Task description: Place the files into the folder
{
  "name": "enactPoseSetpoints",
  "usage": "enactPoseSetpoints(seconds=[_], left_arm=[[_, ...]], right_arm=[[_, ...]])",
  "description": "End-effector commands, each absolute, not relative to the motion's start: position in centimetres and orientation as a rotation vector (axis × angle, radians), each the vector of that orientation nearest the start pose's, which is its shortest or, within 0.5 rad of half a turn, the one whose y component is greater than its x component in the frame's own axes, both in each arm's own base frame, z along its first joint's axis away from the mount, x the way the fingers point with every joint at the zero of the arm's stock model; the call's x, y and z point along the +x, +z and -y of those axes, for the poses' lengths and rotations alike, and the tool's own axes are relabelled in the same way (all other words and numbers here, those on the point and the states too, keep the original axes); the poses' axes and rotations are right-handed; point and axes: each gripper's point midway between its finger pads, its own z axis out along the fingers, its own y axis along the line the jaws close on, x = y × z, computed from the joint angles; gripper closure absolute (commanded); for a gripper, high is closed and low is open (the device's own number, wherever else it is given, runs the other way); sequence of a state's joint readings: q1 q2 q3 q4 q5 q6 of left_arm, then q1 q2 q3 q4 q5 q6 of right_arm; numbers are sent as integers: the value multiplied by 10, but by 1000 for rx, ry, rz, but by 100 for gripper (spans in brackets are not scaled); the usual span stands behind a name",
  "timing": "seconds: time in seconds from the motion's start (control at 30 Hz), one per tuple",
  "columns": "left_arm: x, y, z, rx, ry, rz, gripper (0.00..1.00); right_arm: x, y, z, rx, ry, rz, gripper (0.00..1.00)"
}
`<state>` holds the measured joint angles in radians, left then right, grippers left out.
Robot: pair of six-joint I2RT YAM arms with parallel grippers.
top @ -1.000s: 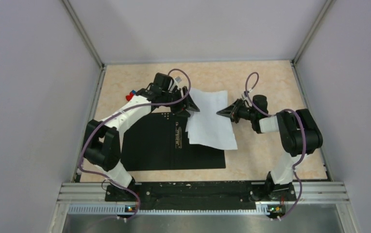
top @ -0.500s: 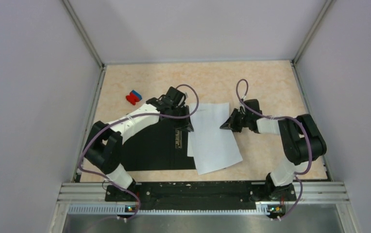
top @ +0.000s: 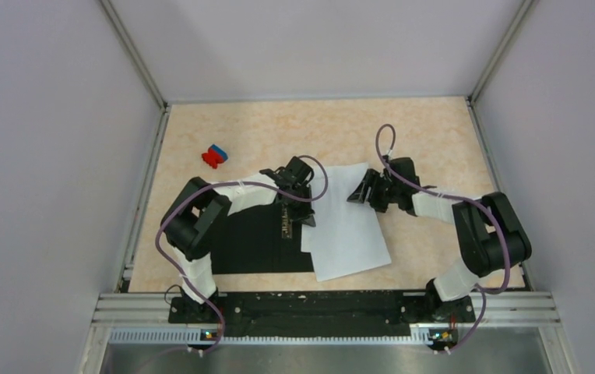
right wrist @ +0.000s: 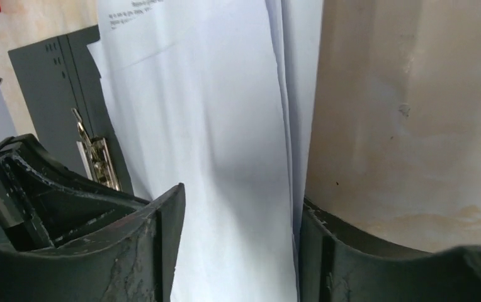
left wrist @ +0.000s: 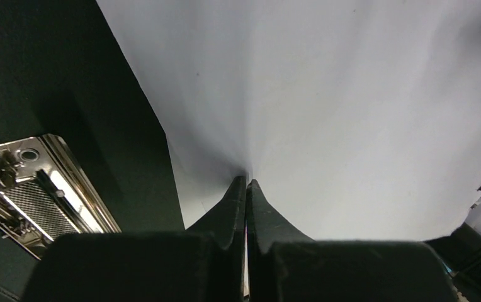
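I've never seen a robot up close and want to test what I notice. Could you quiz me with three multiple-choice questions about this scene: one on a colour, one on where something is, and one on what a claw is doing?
1. The inside of the open folder is: A black; B yellow; C white.
2. The small red-and-blue block lies: A on the folder; B on the bare table, beyond the folder's far left corner; C against the right wall.
3. The left claw is: A wide open in the air; B shut on the edge of the paper sheets; C gripping the block.

Answers:
1 A: the overhead view shows a black face.
2 B: it sits alone on the table, apart from the folder.
3 B: its fingertips meet and the paper puckers there.
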<state>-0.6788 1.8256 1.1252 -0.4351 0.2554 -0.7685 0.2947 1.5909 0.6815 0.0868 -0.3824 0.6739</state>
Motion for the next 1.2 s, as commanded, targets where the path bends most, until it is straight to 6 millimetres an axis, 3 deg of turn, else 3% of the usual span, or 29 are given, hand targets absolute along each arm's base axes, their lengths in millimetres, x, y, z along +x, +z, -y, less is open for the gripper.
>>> enactPoseSetpoints(seconds=[0.0, 0.17, 0.43, 0.63, 0.83, 1.0, 1.07, 1.17], left_arm=[[262, 18, 304, -86, -680, -2873, 100], [260, 12, 296, -116, -616, -2879, 100], [266, 31, 301, -113, -652, -2839, 100], [267, 30, 301, -117, -649, -2843, 100], [269, 32, 305, -109, -670, -2842, 100], [271, 45, 311, -76, -703, -2827, 100], [272, 60, 312, -44, -711, -2801, 93], [271, 83, 303, 1, -685, -2756, 73]], right_arm=[[311, 38, -184, 231, 838, -2482, 36], [303, 38, -179, 187, 804, -2505, 30], [274, 31, -157, 173, 763, -2563, 24], [253, 31, -149, 196, 792, -2584, 24], [234, 31, -156, 228, 886, -2583, 24], [234, 30, -149, 274, 835, -2578, 25], [235, 30, -146, 300, 812, -2575, 28], [237, 26, -141, 338, 765, -2577, 35]])
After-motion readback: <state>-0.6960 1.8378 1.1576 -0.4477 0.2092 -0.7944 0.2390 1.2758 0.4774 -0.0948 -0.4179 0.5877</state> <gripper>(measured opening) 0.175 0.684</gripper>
